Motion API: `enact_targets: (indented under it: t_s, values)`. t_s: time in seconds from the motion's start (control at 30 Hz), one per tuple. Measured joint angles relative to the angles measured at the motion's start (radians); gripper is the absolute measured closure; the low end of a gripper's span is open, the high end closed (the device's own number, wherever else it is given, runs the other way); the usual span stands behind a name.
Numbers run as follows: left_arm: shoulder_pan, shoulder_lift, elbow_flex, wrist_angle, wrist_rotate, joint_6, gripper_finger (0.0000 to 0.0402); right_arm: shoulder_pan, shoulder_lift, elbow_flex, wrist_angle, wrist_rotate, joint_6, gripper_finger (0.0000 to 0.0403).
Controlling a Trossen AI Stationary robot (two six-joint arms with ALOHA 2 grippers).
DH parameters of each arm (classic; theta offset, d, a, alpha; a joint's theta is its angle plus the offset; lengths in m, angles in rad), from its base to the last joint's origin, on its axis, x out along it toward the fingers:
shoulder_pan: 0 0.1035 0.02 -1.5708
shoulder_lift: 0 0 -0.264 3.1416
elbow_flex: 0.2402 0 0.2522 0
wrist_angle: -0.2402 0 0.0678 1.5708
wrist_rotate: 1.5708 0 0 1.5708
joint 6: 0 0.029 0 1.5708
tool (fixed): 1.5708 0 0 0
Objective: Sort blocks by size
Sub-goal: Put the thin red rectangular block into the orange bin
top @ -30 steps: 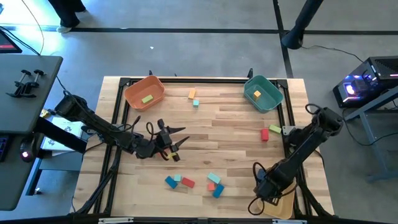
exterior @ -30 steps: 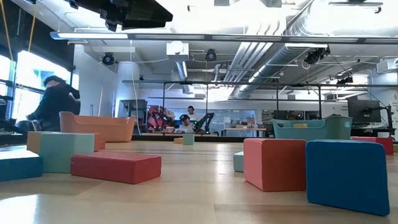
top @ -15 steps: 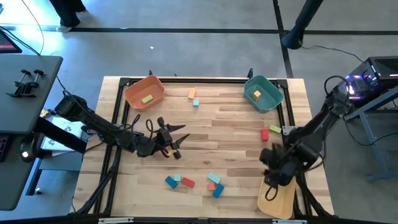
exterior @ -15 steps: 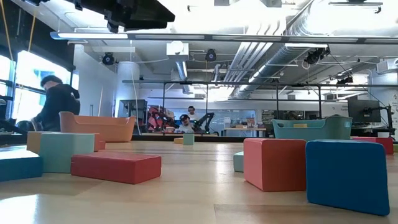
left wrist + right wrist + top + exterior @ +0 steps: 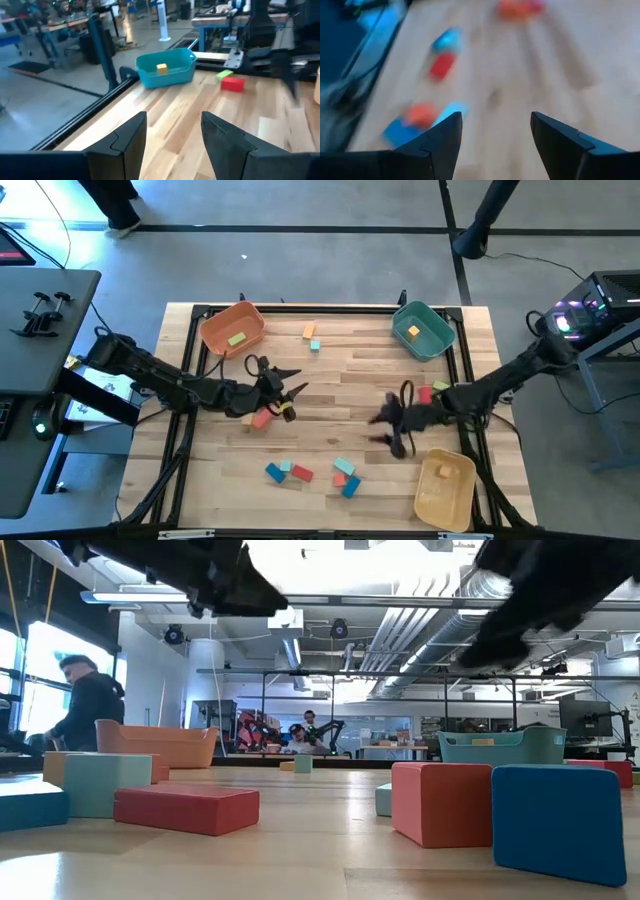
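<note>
Blocks (image 5: 300,473) lying loose across the table (image 5: 350,395), most clustered by its near edge, both grippers empty

The right gripper (image 5: 385,430) is hanging over mid-table, fingers apart, arm stretching in low from the right edge; it should settle square over one block before closing. The left gripper (image 5: 283,393) is hovering open just beside a red block (image 5: 262,418), below the orange bin (image 5: 232,329), arm reaching from the left edge

Both arms reach inward over the table, left pincer (image 5: 287,395) and right pincer (image 5: 385,430) open and empty.
</note>
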Motion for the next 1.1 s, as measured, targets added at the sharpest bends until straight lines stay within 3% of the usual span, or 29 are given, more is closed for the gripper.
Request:
enact_targets:
  t_s: [0.17,0.37,0.73,0.9,1.1]
  values:
    - [0.081,-0.135,0.000,-0.264,-0.001,-0.155,0.0228,-0.166,0.000,-0.091,0.260,0.093,-0.147,0.0169]
    - [0.275,-0.245,0.000,-0.476,0.058,-0.261,0.0228,-0.323,0.027,-0.090,0.414,0.058,-0.251,0.0169]
    - [0.595,-0.213,0.000,-0.412,0.277,-0.099,0.0228,-0.521,0.216,-0.019,0.431,-0.042,-0.374,0.0169]
    - [0.607,-0.209,0.000,-0.442,0.371,-0.103,0.0228,-0.566,0.304,0.026,0.433,-0.043,-0.375,0.0169]
    - [0.520,-0.209,0.000,-0.533,0.541,-0.038,0.0240,-0.570,0.342,0.040,0.433,-0.050,-0.389,0.0169]
